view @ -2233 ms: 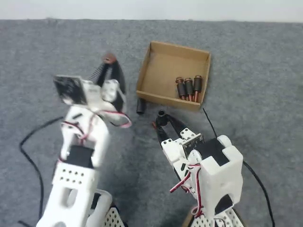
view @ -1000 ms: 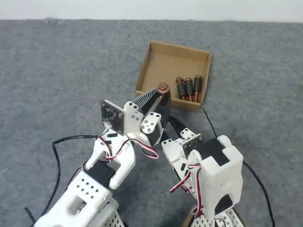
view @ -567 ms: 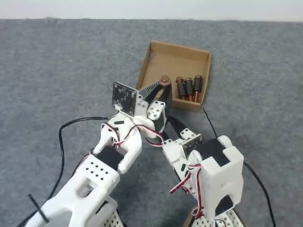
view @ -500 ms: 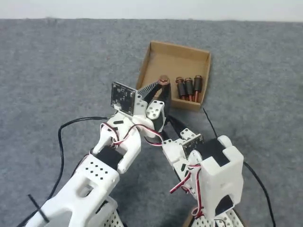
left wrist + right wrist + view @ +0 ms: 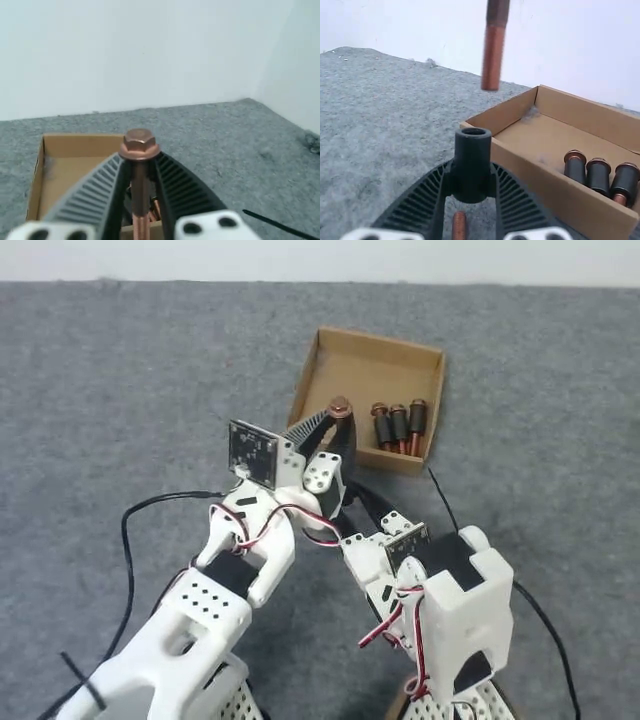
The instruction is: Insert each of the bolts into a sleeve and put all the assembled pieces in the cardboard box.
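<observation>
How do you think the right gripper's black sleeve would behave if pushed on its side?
Probably rigid: the sleeve shows an undistorted round bore while clamped. As a smooth cylinder it would likely roll on its side, though the fuzzy carpet may slow it.

Saw a copper bolt (image 5: 139,148), a black sleeve (image 5: 472,155), a plain brown cardboard box (image 5: 365,342) and a speckled grey surface (image 5: 140,360); noted black ribbing on the left hand (image 5: 140,160) and right hand (image 5: 471,175).

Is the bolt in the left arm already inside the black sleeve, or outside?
Outside. In the right wrist view the tip of the bolt hangs above the open mouth of the sleeve, with a gap between.
</observation>
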Robot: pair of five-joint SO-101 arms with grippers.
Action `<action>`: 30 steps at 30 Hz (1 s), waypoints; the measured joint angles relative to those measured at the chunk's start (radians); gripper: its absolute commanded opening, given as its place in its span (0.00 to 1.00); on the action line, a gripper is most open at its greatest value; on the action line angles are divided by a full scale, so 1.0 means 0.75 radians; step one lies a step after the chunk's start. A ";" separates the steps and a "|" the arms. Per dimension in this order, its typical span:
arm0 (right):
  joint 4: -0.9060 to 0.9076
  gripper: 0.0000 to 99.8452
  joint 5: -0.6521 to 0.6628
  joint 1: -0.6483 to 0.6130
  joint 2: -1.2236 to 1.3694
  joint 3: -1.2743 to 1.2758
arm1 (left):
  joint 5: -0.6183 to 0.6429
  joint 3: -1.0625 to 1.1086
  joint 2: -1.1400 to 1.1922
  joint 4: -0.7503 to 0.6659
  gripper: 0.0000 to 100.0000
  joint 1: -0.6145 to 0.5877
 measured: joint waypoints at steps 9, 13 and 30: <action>0.000 0.01 0.000 0.000 0.000 0.000 | 0.000 0.063 0.000 -0.006 0.01 -0.004; 0.000 0.01 0.000 0.000 0.000 0.000 | 0.000 0.072 0.000 -0.006 0.01 -0.004; 0.000 0.01 0.000 -0.004 -0.096 0.025 | 0.002 0.153 0.000 -0.018 0.01 0.016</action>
